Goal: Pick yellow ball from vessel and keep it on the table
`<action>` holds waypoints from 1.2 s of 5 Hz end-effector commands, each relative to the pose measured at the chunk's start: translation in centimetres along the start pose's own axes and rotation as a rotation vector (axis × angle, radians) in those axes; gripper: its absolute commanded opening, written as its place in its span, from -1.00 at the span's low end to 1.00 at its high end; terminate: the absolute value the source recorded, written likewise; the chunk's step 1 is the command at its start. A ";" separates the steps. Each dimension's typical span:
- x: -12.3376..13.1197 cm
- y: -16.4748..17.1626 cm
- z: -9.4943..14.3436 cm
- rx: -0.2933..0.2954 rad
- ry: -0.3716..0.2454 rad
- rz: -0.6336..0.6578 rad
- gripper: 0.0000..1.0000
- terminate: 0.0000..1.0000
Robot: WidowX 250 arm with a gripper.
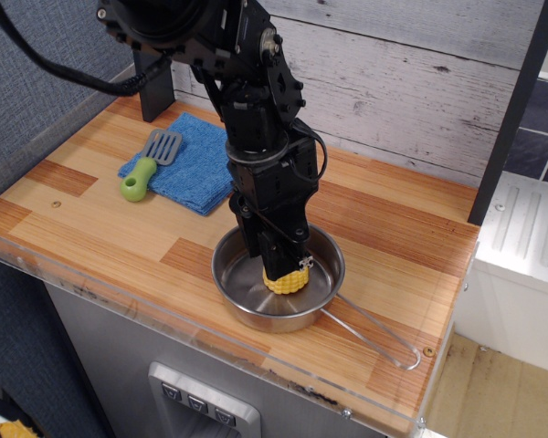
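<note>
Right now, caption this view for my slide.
Black gripper clamps yellow toy corn inside shiny steel saucepan.

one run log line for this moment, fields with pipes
phase: grasp | gripper: shut on toy corn | corn: inside steel saucepan | wooden countertop: corn not placed yet | spatula: on blue cloth
</note>
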State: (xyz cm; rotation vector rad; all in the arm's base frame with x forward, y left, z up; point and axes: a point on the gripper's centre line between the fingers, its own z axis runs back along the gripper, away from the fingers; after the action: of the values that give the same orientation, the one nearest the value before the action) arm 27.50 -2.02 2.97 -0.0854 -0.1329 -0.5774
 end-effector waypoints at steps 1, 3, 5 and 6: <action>0.4 0.2 0.6 0.011 -0.119 0.054 -1.00 -1.00; -4.8 7.0 11.6 -0.012 -0.128 0.231 -1.00 -1.00; -10.8 11.9 13.1 0.007 -0.076 0.372 -1.00 -1.00; -12.9 13.4 11.6 0.118 0.007 0.432 -1.00 -1.00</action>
State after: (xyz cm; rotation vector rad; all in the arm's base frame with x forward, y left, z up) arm 23.72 17.49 10.62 -0.0123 -0.1119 -0.1303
